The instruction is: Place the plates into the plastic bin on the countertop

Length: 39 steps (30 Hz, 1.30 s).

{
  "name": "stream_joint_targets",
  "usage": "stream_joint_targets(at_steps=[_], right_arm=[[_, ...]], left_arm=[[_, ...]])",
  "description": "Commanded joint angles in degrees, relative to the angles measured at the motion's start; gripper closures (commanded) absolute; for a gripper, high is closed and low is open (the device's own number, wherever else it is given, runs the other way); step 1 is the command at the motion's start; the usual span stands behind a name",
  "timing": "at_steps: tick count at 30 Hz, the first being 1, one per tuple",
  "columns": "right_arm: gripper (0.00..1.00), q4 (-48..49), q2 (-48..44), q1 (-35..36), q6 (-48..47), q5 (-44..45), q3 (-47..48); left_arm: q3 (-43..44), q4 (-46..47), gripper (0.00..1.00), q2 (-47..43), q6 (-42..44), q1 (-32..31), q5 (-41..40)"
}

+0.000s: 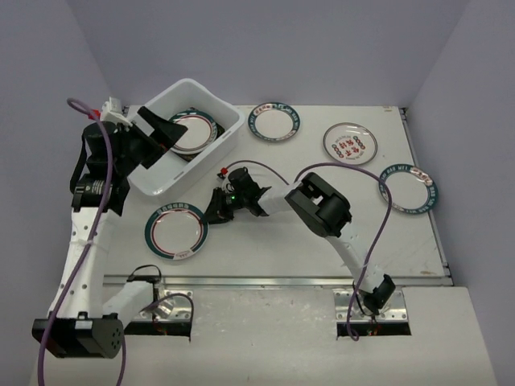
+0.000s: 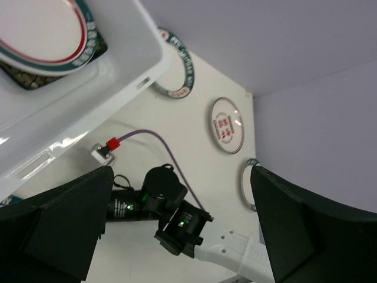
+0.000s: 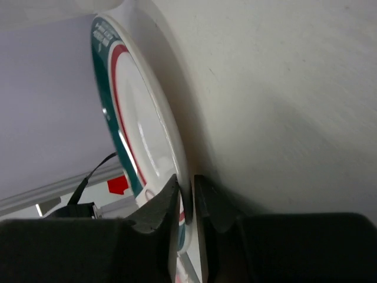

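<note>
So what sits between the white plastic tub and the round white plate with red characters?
A round white plate with a teal-ringed rim, lying flat on the off-white countertop; the top view shows it clearly.

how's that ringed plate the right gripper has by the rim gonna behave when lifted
Probably stiff: the ringed plate looks like glazed ceramic, so it should not flex. Its glossy surface may be slippery, and the right gripper pinches only the thin rim, so it could pivot or slip. Likely chips if dropped.
</note>
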Motion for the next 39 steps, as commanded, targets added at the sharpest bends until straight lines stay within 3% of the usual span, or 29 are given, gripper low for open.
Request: stream_joint_targets(at_steps=[1, 4, 8, 14, 19, 22, 26, 31, 33, 36, 39], right_arm=[[0.86, -0.6, 3.2, 2.6, -0.3, 5.0, -0.9], [1.0, 3.2, -1.1, 2.5, -0.7, 4.9, -8.8], [1.0, 3.2, -10.7, 1.5, -6.2, 1.5, -18.1], [1.0, -16.1, -33.2, -8.4, -20.1, 2.4, -32.6], [1.0, -37.0, -47.1, -21.5, -36.1, -2.2, -33.6], [1.0, -42.4, -50.4, -28.2, -37.9, -8.1, -31.2], [1.0, -39.9, -52.1, -31.9, -33.1, -16.9, -26.9], [1.0, -28.3, -51.9, -31.8, -22.5, -21.1, -22.5], [1.0, -24.2, -51.9, -31.8, -18.7, -21.8, -21.8], [1.0, -17.4, -52.0, -31.7, -14.1, -22.3, -21.8], [1.0, -16.2, -51.9, -31.5, -12.7, -22.0, -21.5]], left_arm=[[1.6, -10.2, 0.0, 2.4, 6.6, -2.2, -5.0], [4.7, -15.0, 0.0, 2.5, 11.5, -4.7, -10.6], [4.7, -17.5, 0.0, 2.4, 12.9, -5.8, -10.4], [0.7, -14.3, 0.0, 1.0, 12.9, -6.5, -3.1], [-6.5, -4.6, 0.0, 4.4, 13.1, -6.7, 18.3], [-9.0, -1.7, 0.0, 8.6, 13.8, -7.1, 28.0], [-11.3, 4.2, 0.0, 11.5, 13.3, -8.6, 35.8], [-10.7, 6.0, 0.06, 15.7, 13.1, -11.7, 36.1], [-10.5, 6.0, 0.15, 17.3, 13.6, -11.9, 35.8], [-9.2, 6.0, 0.42, 19.6, 13.7, -12.0, 36.4], [-7.6, 6.0, 0.47, 20.9, 13.6, -12.4, 36.9]])
